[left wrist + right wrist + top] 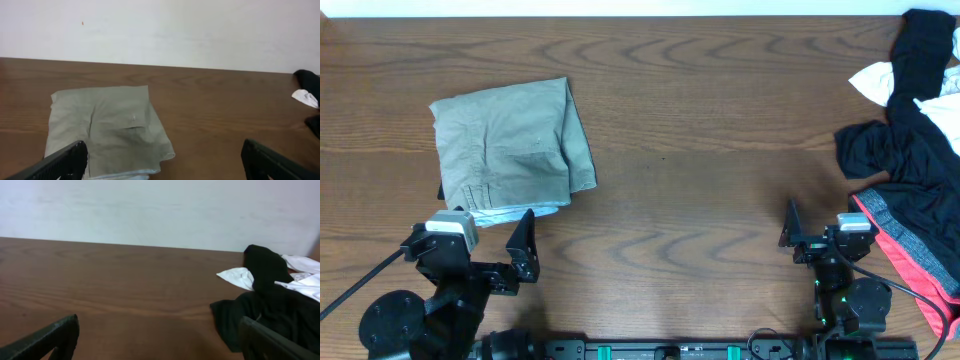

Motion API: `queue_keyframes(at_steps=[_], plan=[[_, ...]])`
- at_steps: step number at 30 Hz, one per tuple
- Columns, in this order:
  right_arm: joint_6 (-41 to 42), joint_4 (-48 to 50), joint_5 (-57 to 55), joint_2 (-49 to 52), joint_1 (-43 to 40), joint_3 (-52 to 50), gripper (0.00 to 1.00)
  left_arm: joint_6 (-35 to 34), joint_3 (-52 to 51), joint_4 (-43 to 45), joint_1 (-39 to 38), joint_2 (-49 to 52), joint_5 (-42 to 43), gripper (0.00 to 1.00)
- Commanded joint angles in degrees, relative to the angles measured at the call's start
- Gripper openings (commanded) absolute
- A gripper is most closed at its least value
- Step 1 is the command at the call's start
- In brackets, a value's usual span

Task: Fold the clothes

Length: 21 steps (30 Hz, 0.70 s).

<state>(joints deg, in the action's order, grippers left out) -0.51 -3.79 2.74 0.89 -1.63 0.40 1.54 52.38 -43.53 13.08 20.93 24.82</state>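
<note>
Left side first: the khaki shorts (510, 150) lie on the left half of the wooden table (700, 120), folded into a compact, roughly square bundle with a sliver of pale blue lining (525, 211) peeking out along the edge nearest me. My left gripper (165, 167) sits just on the near side of that bundle, jaws spread wide and nothing between them. In the left wrist view one black finger (65, 161) is low on the left in front of the shorts' near corner, and the other is far off to the right over bare wood. I can't see any contact with the cloth. Over on the right, the right gripper (160, 347) is likewise fully spread and empty, hovering over bare tabletop. The rest of the clothes are heaped at the table's right edge: a black garment (910, 150) sprawled through the middle of the heap, a white piece (875, 80) poking out toward the far side, and a coral-pink garment (910, 250) at the near end, just beside the right arm's base. From the right wrist camera the black fabric lies ahead and to the right of the fingers, near the right-hand one, though I can't tell whether it touches.
</note>
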Motion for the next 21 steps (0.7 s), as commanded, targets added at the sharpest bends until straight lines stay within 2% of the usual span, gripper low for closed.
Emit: queue_keyframes(at_steps=[1,4,11,18,21], plan=[[-0.6,-0.3,-0.8,-0.4,0.2,-0.1,0.99,0.6,-0.4,0.0,0.1,-0.1,-0.4,0.98],[-0.6,-0.3,-0.8,-0.4,0.2,-0.1,0.99,0.8,-0.8,0.0,0.1,-0.2,-0.6,0.98],[-0.6,-0.3,-0.8,-0.4,0.2,-0.1,0.99,1.9,-7.5,-1.4,-4.9,-5.3,-9.2,0.98],[-0.6,-0.3,-0.8,-0.4,0.2,-0.1,0.99,1.9,-25.9,11.0,-7.0,-19.4,-10.8,0.98],[-0.6,-0.3,-0.8,-0.4,0.2,-0.1,0.99,1.9,-32.2,17.9,-7.9,-20.5,-11.0,0.98]])
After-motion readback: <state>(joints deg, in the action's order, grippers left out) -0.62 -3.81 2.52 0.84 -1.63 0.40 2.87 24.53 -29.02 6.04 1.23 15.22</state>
